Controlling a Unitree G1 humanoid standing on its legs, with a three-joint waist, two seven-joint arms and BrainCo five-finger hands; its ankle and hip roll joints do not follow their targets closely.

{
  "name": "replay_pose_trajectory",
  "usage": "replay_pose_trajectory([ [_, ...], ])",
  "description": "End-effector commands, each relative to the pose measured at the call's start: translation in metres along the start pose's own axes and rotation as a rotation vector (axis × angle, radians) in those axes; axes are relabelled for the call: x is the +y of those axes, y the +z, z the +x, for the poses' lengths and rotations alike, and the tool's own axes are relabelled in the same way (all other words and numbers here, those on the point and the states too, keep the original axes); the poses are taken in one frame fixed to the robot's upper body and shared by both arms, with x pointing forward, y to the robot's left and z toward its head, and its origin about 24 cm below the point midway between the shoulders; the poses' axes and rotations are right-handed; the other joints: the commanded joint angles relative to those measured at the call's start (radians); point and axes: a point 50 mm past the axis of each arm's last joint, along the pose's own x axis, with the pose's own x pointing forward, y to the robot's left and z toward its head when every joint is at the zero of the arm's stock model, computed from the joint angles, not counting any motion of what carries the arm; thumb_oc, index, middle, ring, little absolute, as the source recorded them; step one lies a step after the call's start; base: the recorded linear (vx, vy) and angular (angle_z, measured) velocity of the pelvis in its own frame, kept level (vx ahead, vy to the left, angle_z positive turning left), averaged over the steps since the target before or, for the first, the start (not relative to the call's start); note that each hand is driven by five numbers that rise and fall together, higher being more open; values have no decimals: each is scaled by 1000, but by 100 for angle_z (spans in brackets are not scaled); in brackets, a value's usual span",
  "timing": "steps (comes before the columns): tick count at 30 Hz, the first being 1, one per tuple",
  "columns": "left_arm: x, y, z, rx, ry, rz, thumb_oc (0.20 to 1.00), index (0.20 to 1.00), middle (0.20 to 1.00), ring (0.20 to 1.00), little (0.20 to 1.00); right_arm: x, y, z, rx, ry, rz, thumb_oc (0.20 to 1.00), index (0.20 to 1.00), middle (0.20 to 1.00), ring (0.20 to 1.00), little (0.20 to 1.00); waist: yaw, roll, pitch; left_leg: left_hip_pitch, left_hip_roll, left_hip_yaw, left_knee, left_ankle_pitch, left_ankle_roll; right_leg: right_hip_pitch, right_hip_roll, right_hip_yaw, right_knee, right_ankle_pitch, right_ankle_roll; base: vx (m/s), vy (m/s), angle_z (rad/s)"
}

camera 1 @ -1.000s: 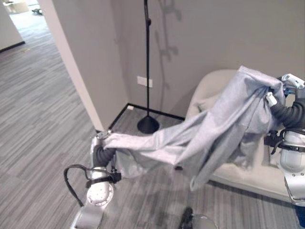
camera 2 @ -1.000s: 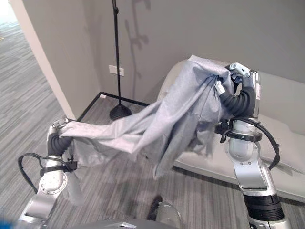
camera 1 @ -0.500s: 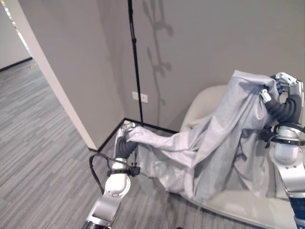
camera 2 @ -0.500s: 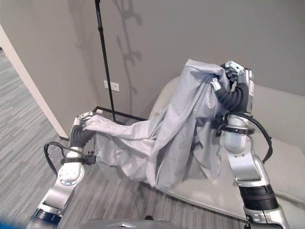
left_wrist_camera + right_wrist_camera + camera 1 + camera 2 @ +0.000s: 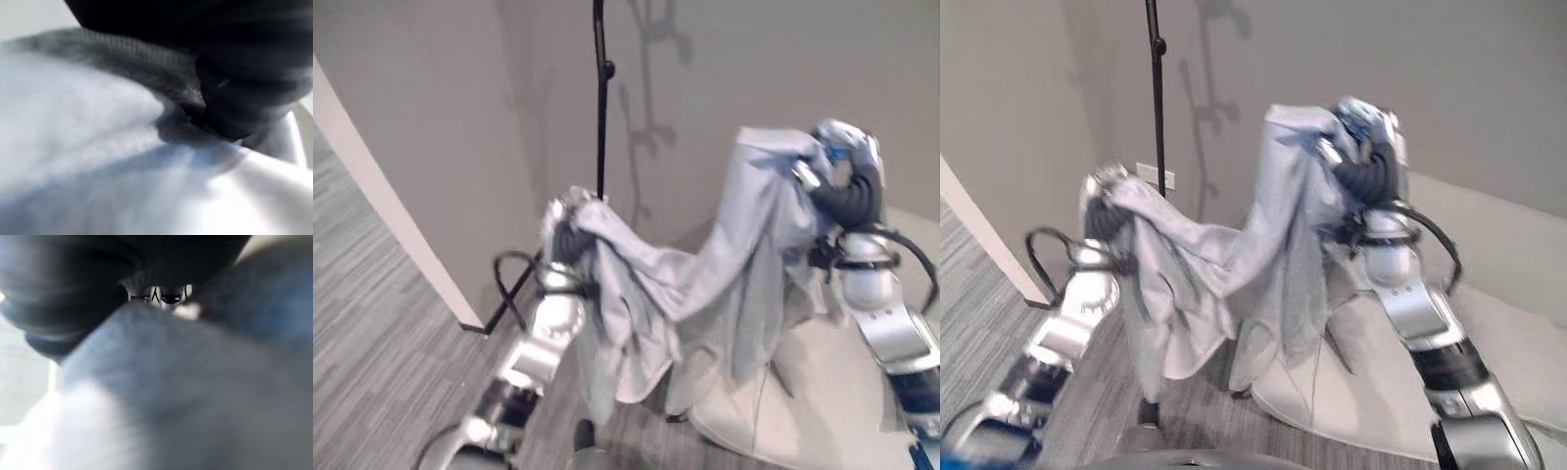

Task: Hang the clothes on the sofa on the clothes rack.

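Observation:
A large light-grey garment [image 5: 705, 274] hangs stretched between my two raised hands, its lower folds dangling toward the floor. My left hand [image 5: 566, 208] is shut on one bunched end, right beside the thin black pole of the clothes rack [image 5: 601, 108]. My right hand [image 5: 842, 142] is shut on the other end, held higher over the cream sofa [image 5: 822, 392]. In both wrist views grey cloth [image 5: 122, 161] lies against the dark ribbed covers. The top of the rack is out of view.
The rack pole [image 5: 1157, 88] stands in a corner of grey walls with a white socket [image 5: 1157, 177] low behind it. A white wall edge [image 5: 382, 196] juts out on the left. Grey striped carpet [image 5: 372, 343] spreads in front.
The camera has moved closer and tilted up. Both hands still hold the garment up; the left hand has risen a little, to beside the rack pole.

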Motion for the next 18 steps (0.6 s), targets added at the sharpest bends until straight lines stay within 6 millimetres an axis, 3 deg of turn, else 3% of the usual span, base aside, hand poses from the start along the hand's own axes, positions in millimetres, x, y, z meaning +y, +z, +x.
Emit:
replay_pose_trajectory([
  [1, 43, 19, 3, -172, 319, 95, 200, 200, 200, 200, 200, -46, -11, 2, 1, -175, -189, 200, 200, 200, 200, 200, 54, 25, -96, -81, 90, -119, -169, 127, -123, 9, 45, -42, -35, -92, 30, 543, 418, -32],
  [5, 63, 25, 14, -261, 366, 163, 200, 200, 200, 200, 200, -56, -17, 13, 17, -261, -308, 200, 200, 200, 200, 200, 51, -2, -122, -69, 35, -79, -112, 42, -54, -60, -28, -22, 58, 21, 65, 326, 370, -16],
  [6, 64, 25, 14, -261, 367, 165, 200, 200, 200, 200, 200, -55, -17, 14, 16, -263, -307, 200, 200, 200, 200, 200, 53, -5, -124, -71, 33, -73, -109, 38, -49, -70, -34, -15, 67, 19, 69, 287, 490, -5],
  [7, 66, 24, 13, -259, 359, 175, 200, 200, 200, 200, 200, -69, -22, 21, 33, -337, -399, 200, 200, 200, 200, 200, 45, 10, -130, -18, 5, -25, -98, -30, -2, -137, -99, -71, 235, 102, 72, 219, 388, -19],
  [8, 66, 24, 13, -259, 361, 175, 200, 200, 200, 200, 200, -69, -21, 22, 31, -337, -401, 200, 200, 200, 200, 200, 46, 10, -128, -20, 1, -22, -98, -26, 3, -143, -103, -69, 241, 104, 73, 376, 658, -34],
  [9, 67, 22, 11, -241, 355, 160, 200, 200, 200, 200, 200, -76, -22, 28, 31, -386, -453, 200, 200, 200, 200, 200, 43, 29, -126, 34, -25, 14, -111, -63, 37, -174, -182, -155, 374, 184, 73, 141, 305, -25],
  [10, 67, 22, 11, -241, 356, 160, 200, 200, 200, 200, 200, -76, -22, 28, 30, -385, -452, 200, 200, 200, 200, 200, 42, 28, -125, 36, -28, 15, -112, -63, 38, -175, -186, -154, 378, 182, 74, 294, 433, -29],
  [12, 62, 18, 4, -215, 299, 138, 200, 200, 200, 200, 200, -81, -19, 34, 18, -419, -455, 200, 200, 200, 200, 200, 28, 50, -126, 130, -68, 33, -157, -118, 64, -210, -222, -242, 525, 194, 100, 356, 387, -31],
  [13, 62, 18, 3, -214, 298, 138, 200, 200, 200, 200, 200, -81, -19, 35, 18, -417, -454, 200, 200, 200, 200, 200, 27, 49, -126, 136, -70, 34, -167, -117, 65, -212, -225, -239, 532, 191, 101, 355, 360, -22],
  [15, 61, 14, 2, -194, 276, 131, 200, 200, 200, 200, 200, -91, -21, 41, 16, -417, -519, 200, 200, 200, 200, 200, 7, 65, -109, 204, -87, 18, -216, -112, 58, -324, -129, -195, 491, 87, 73, 258, 124, 7],
  [16, 60, 13, 2, -194, 267, 134, 200, 200, 200, 200, 200, -96, -23, 42, 22, -421, -542, 200, 200, 200, 200, 200, 2, 64, -107, 218, -93, 11, -225, -116, 54, -347, -111, -190, 433, 63, 70, 224, -24, 19],
  [17, 59, 15, 4, -201, 267, 133, 200, 200, 200, 200, 200, -102, -25, 44, 28, -431, -563, 200, 200, 200, 200, 200, 2, 66, -105, 233, -88, 4, -237, -118, 42, -359, -85, -197, 332, 53, 61, 142, -32, 2],
  [18, 59, 15, 4, -201, 268, 132, 200, 200, 200, 200, 200, -102, -26, 44, 27, -431, -564, 200, 200, 200, 200, 200, 3, 69, -104, 234, -84, 4, -239, -116, 41, -355, -80, -199, 324, 57, 59, 264, -104, 16],
])
